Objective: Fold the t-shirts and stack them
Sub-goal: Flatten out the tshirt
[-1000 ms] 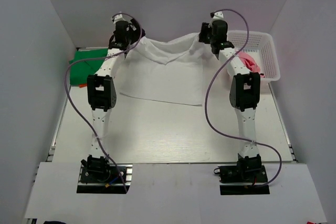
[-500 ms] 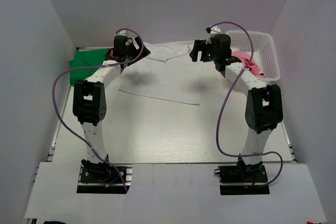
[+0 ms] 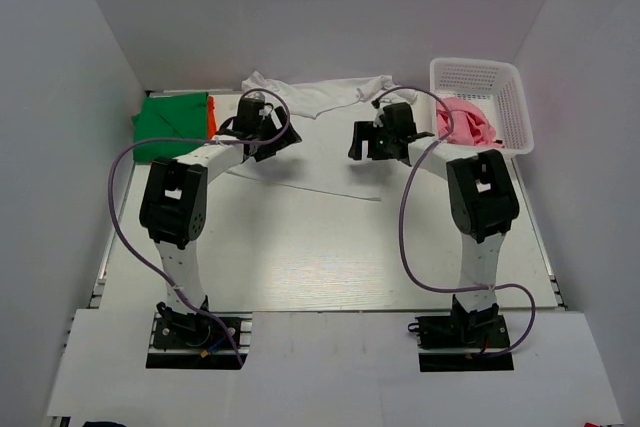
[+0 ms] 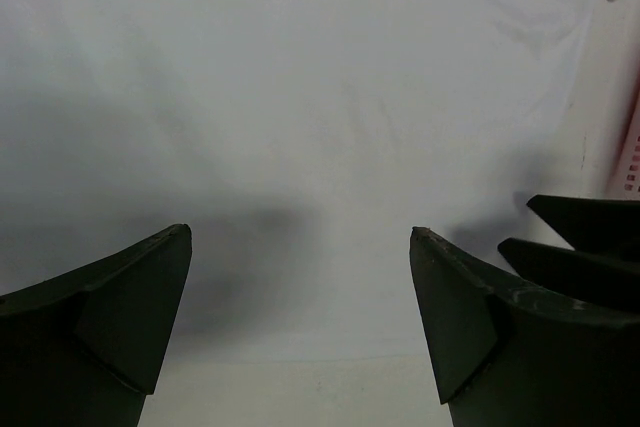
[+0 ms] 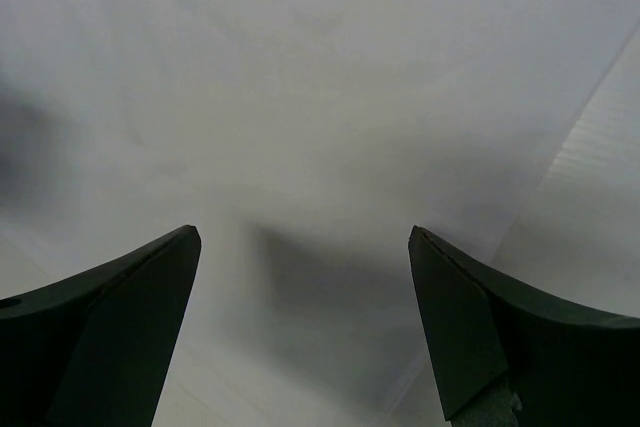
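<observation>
Lying spread near the basket (image 3: pixel 512 97), the white shirt (image 3: pixel 320 155) looks limp and light, likely best pinched at its corners; the left hand (image 3: pixel 268 133) and right hand (image 3: pixel 374 140) hover above it, both opened wide, empty

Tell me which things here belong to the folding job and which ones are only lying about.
Belong to the job: white t-shirt, green t-shirt, orange t-shirt, pink t-shirt.
Only lying about: white lattice basket, which merely holds the pink one.
</observation>
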